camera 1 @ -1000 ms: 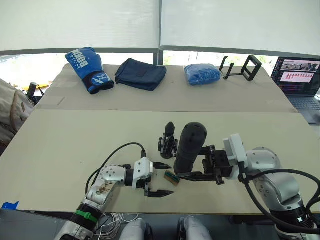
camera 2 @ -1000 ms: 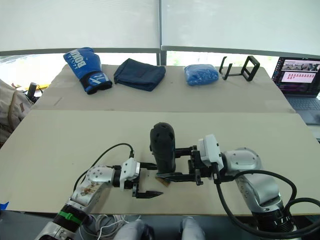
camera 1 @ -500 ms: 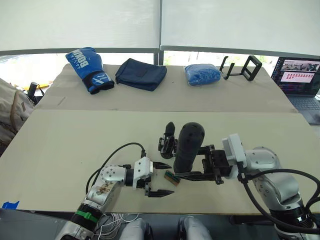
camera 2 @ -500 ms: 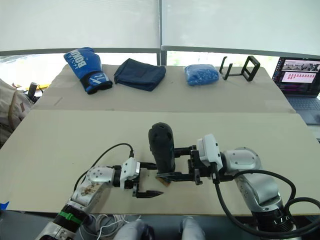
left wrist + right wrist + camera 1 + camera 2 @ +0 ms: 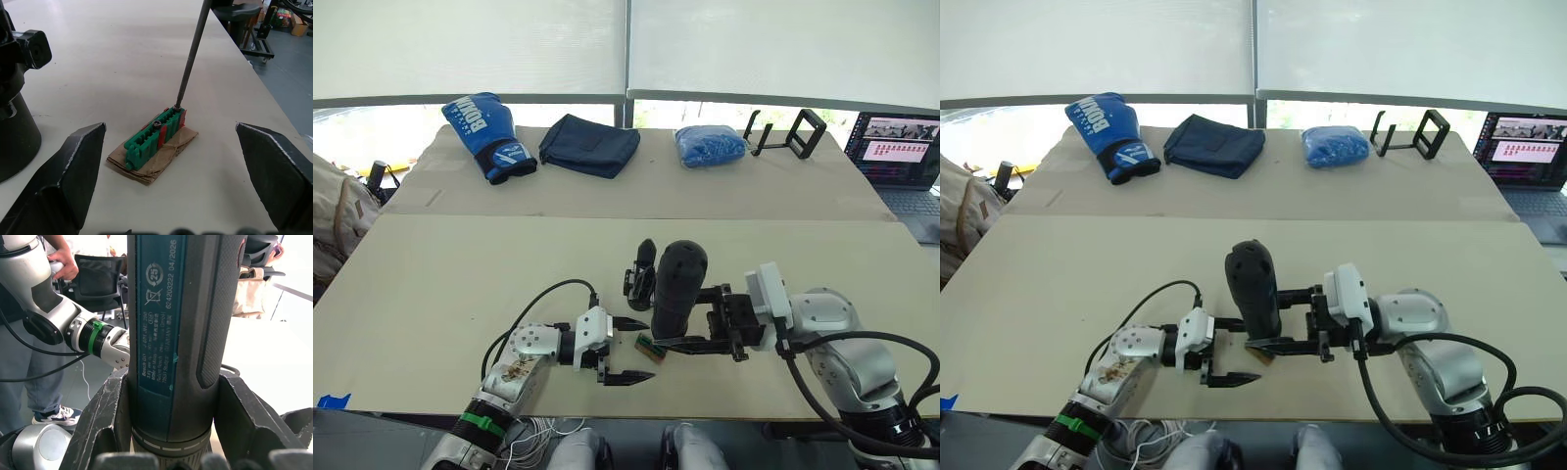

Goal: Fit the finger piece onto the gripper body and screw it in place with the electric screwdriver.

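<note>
My right gripper [image 5: 690, 321] holds the electric screwdriver [image 5: 677, 286] upright, its two fingers [image 5: 100, 423] pressed against either side of the thick black barrel. From my right wrist I can read a teal label with small print running down that barrel, which my eye views do not give me. My left wrist shows the thin metal bit [image 5: 190, 51] coming down at a slant, its tip touching the far end of a small green-and-red block [image 5: 155, 138] that lies on a scrap of brown card on the surface [image 5: 460, 284]. A screw head sits in the top of that block.

My left gripper [image 5: 628, 351] rests low on the surface just beside the block, its fingers [image 5: 73, 171] spread wide with the block between them and touching neither.

The gripper body [image 5: 641, 277] stands on the surface just behind the screwdriver, towards my left, with a pointed black finger rising from it; in the left eye view it is plain, while in the right eye view the barrel hides it. I cannot make out the finger piece as a separate thing.

On the far surface lie a blue boxing glove [image 5: 486, 135], a dark blue cloth [image 5: 589, 144], a blue bundle [image 5: 709, 146] and a black stand [image 5: 785, 132]. A laptop [image 5: 904, 157] sits at the far right.
</note>
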`<state>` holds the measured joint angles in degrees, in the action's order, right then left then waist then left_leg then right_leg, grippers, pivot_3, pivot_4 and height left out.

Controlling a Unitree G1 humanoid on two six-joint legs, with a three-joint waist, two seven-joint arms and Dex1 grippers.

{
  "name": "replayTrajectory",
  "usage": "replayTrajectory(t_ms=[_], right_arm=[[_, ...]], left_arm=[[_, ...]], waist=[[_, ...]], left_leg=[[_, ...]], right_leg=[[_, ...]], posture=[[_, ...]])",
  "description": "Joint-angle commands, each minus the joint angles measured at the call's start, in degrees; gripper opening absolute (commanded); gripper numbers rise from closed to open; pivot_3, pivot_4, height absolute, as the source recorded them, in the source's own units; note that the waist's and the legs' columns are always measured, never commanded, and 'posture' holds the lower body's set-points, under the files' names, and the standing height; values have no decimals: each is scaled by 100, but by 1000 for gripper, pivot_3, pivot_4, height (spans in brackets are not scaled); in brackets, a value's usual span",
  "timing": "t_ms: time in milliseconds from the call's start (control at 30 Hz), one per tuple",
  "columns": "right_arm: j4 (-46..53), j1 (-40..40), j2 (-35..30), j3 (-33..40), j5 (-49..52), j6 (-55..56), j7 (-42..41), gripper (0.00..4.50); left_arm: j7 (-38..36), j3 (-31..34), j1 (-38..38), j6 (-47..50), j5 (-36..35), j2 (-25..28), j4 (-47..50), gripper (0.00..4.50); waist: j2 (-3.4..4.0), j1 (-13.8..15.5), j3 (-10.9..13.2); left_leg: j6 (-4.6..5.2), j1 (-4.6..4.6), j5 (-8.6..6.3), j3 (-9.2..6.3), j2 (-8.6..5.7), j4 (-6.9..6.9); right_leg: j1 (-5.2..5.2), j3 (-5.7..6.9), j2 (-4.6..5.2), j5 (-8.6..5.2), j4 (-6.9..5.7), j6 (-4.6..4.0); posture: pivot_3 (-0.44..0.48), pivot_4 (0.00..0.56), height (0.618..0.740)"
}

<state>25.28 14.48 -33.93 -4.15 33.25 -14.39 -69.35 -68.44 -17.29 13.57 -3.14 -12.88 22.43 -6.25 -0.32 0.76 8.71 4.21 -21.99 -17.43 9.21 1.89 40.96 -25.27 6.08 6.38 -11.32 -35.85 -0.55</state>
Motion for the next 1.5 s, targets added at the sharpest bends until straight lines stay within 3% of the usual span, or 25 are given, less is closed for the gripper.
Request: replayTrajectory(t_ms=[33,800,967,1233,1500], right_arm=[[72,47,35,19,27,137,61,1931],[490,459,-242,648,1279,-587,330,1931],[534,827,-510,1034,1923,-1100,597,1931],[-139,1385,-841,1485,2214,-1442,583,1931],[-1087,2059,-768,1490,1875,-1338,554,1931]], left_arm=[[-26,-119,-98,73,24,15,19,4500],[-251,695,-466,321,-911,756,1090,4500],[-247,1429,-571,1325,-2056,1202,1925,4500],[257,2075,-280,2124,-2883,1266,2353,4500],[638,2286,180,2386,-3036,1123,2154,4500]], waist=[[0,-1,0],[-2,-4,3],[-10,-18,12],[-14,-2,14],[-14,-16,14]], left_leg=[[0,0,0,0,0,0],[-4,-26,2,-3,2,-3],[-5,-33,3,-3,1,-1],[-10,-35,7,0,-3,-4],[-14,-30,9,9,-5,-3]], right_leg=[[0,0,0,0,0,0],[-25,4,5,1,1,-1],[-33,3,4,1,-2,-1],[-34,4,-25,1,-4,0],[-30,2,-40,3,-5,3]], posture=[[0,150,740],[0,150,740],[0,150,740],[0,150,740],[0,150,740]])
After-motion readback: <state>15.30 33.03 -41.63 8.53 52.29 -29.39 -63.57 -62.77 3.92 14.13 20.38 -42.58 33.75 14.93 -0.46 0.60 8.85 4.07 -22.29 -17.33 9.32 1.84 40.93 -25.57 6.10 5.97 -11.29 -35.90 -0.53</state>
